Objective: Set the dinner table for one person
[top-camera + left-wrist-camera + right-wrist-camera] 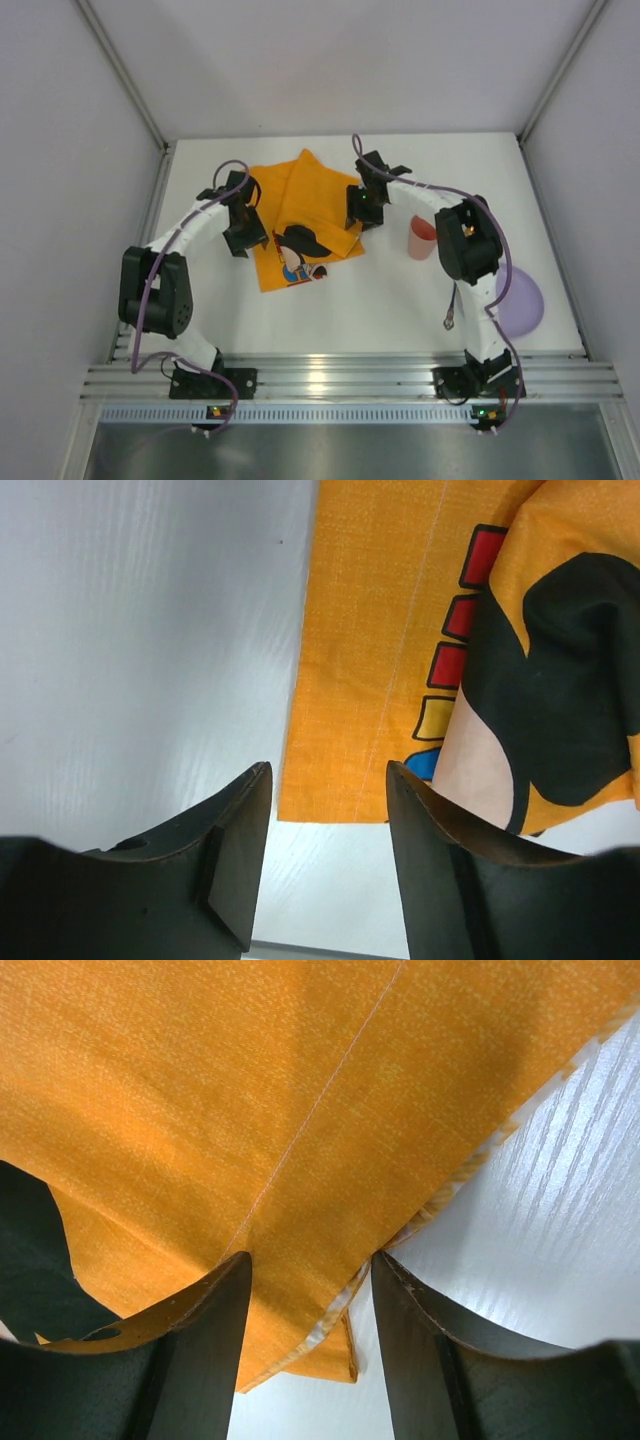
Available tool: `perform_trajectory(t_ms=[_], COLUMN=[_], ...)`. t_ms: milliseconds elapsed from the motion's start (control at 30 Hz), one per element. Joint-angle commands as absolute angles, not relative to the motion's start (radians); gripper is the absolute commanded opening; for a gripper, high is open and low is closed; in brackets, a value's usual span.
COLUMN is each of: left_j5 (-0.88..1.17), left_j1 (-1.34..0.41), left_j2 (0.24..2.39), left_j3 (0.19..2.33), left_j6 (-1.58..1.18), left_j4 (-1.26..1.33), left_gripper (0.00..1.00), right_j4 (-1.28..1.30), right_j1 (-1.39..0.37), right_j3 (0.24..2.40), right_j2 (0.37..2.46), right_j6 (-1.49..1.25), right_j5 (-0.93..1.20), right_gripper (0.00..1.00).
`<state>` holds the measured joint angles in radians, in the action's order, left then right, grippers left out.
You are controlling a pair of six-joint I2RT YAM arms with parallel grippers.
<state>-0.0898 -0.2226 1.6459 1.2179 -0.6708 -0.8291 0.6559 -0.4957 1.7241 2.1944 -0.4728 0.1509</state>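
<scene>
White desk (380,300) fills the frame's middle, walled left, back and right, with bare room across its lower centre. One orange placemat (310,195) lies folded at upper centre. The left tool (244,238) and the right tool (364,212) hang open over its side edges. One pink cup (422,238) and one purple plate (522,300) sit at right.

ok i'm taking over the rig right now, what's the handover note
Left gripper: open, over the placemat's left edge, holding nothing.
Right gripper: open, over the placemat's folded right edge, holding nothing.
Placemat lies mid-table, partly folded over itself. Pink cup, metal utensil and purple plate sit to its right on the table.
Done: nothing set yet.
Left: probably flatten the mat, then bring plate, cup, utensil.
</scene>
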Motion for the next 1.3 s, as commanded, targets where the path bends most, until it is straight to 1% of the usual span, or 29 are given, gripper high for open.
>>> perform_trajectory(t_ms=[0,100,233,300,400,433,467,533,567,600,633,733,833,933,1100,1267], left_j5=[-0.063,-0.052,-0.057,-0.037,-0.009,-0.005,-0.005,-0.005,-0.005,-0.005,-0.006,-0.023,-0.092,-0.149,-0.185,-0.196], left_j1=[-0.224,-0.224,-0.224,-0.224,-0.224,-0.224,-0.224,-0.224,-0.224,-0.224,-0.224,-0.222,-0.213,-0.177,-0.055,0.032], left_j2=[1.695,1.732,1.792,1.807,1.839,1.854,1.861,1.881,1.887,1.890,1.891,1.881,1.858,1.823,1.760,1.744], left_j3=[1.148,1.088,1.068,1.054,1.028,1.025,1.022,1.023,1.025,1.028,1.029,1.049,1.089,1.112,1.129,1.169], left_j6=[-0.692,-0.690,-0.683,-0.687,-0.704,-0.706,-0.707,-0.707,-0.704,-0.703,-0.701,-0.686,-0.661,-0.629,-0.562,-0.511], left_j4=[-0.735,-0.640,-0.604,-0.568,-0.537,-0.517,-0.512,-0.508,-0.508,-0.509,-0.511,-0.543,-0.620,-0.679,-0.744,-0.790], left_gripper=[0.56,0.57,0.57,0.55,0.42,0.29,0.21,0.05,0.00,0.00,0.00,0.00,0.00,0.00,0.00,0.00], right_j4=[0.673,0.680,0.687,0.690,0.692,0.692,0.690,0.690,0.692,0.692,0.693,0.701,0.745,0.807,0.896,0.939], right_j1=[-0.514,-0.511,-0.508,-0.505,-0.500,-0.494,-0.492,-0.486,-0.480,-0.474,-0.471,-0.434,-0.396,-0.316,-0.213,-0.112], right_j3=[1.781,1.786,1.784,1.779,1.760,1.758,1.755,1.750,1.750,1.750,1.753,1.770,1.821,1.902,2.077,2.135], right_j2=[2.206,2.201,2.192,2.189,2.183,2.181,2.180,2.175,2.174,2.171,2.166,2.146,2.129,2.125,2.154,2.174], right_j6=[-0.453,-0.448,-0.440,-0.434,-0.428,-0.426,-0.426,-0.423,-0.422,-0.425,-0.426,-0.429,-0.428,-0.420,-0.396,-0.391], right_j5=[0.152,0.150,0.150,0.153,0.160,0.164,0.166,0.167,0.169,0.173,0.175,0.179,0.157,0.120,0.054,0.020], right_gripper=[0.52,0.50,0.47,0.41,0.29,0.26,0.19,0.11,0.04,0.01,0.00,0.00,0.00,0.00,0.00,0.01])
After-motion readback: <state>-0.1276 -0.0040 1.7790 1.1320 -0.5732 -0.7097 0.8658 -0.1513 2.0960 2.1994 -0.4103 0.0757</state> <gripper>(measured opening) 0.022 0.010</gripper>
